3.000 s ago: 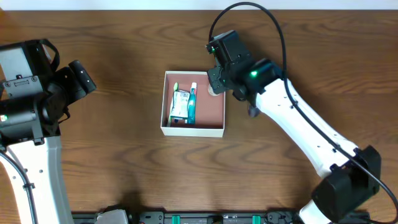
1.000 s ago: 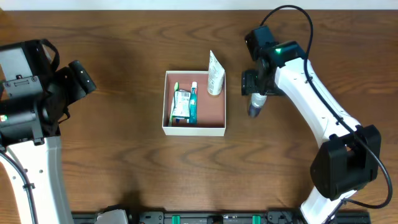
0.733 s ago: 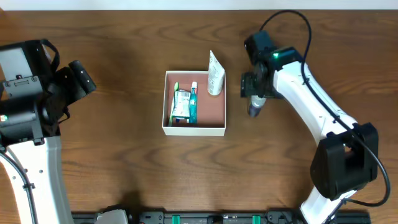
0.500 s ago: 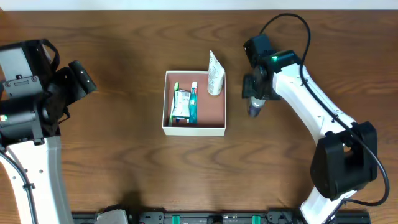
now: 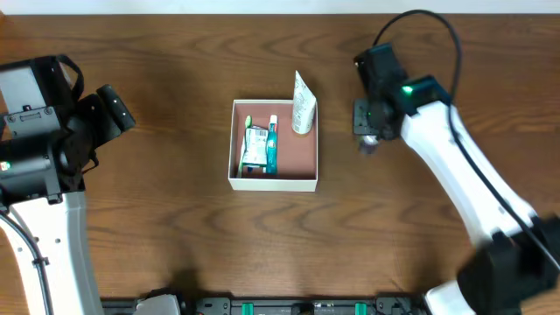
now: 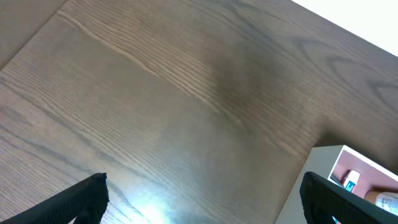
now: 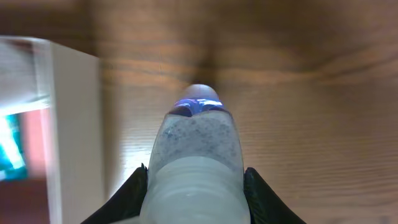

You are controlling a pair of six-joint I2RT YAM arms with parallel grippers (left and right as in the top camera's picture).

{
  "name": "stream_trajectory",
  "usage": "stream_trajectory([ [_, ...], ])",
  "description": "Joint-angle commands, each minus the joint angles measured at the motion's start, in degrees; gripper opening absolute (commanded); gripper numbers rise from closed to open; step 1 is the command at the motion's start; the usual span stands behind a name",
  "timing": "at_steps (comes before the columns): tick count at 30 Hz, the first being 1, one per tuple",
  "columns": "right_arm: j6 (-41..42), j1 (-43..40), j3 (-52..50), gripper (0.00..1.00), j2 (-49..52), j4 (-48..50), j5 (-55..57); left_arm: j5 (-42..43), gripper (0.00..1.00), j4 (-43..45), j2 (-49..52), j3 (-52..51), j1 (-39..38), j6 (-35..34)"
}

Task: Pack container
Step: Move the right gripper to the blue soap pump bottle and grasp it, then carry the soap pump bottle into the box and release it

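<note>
The container (image 5: 293, 156), a square shallow white box with a reddish-brown inside, sits mid-table. It holds a toothbrush, a white packet (image 5: 255, 145) and a teal tube (image 5: 270, 147). A white tube (image 5: 303, 103) leans upright at its far right corner. My right gripper (image 5: 368, 140) is shut on a small clear grey bottle (image 7: 194, 149), held above the table to the right of the box. The box's white wall shows in the right wrist view (image 7: 71, 124). My left gripper (image 6: 202, 199) is open and empty over bare wood, left of the box corner (image 6: 348, 177).
The dark wood table (image 5: 175, 227) spreads all round the box. The left arm's body (image 5: 44, 122) stands at the far left. The right arm (image 5: 472, 192) runs from the lower right edge up to the bottle.
The right arm let go of the white tube at the box, moved right to the grey bottle, shut on it and lifted it. The left arm has not moved.
</note>
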Motion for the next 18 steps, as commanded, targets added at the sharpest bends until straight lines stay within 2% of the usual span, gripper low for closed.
stream_trajectory([
  [1, -0.92, 3.23, 0.92, 0.19, -8.92, -0.74, -0.28, -0.72, 0.98, -0.20, -0.04, 0.31, 0.28, 1.16],
  [5, -0.74, 10.14, 0.92, 0.17, -15.82, -0.79, -3.13, -0.70, 0.98, -0.20, -0.04, 0.31, 0.28, 1.16],
  [9, 0.96, 17.94, 0.92, 0.19, -17.84, 1.16, -2.82, -0.70, 0.98, -0.20, -0.04, 0.31, 0.28, 1.16],
  [13, 3.85, 22.62, 0.90, 0.18, -15.39, 4.57, -2.54, -0.70, 0.98, -0.20, -0.04, 0.28, 0.28, 1.16],
  [18, 10.86, 23.23, 0.90, 0.15, -8.24, 5.64, 1.40, -0.70, 0.98, -0.20, -0.04, 0.31, 0.28, 1.16],
])
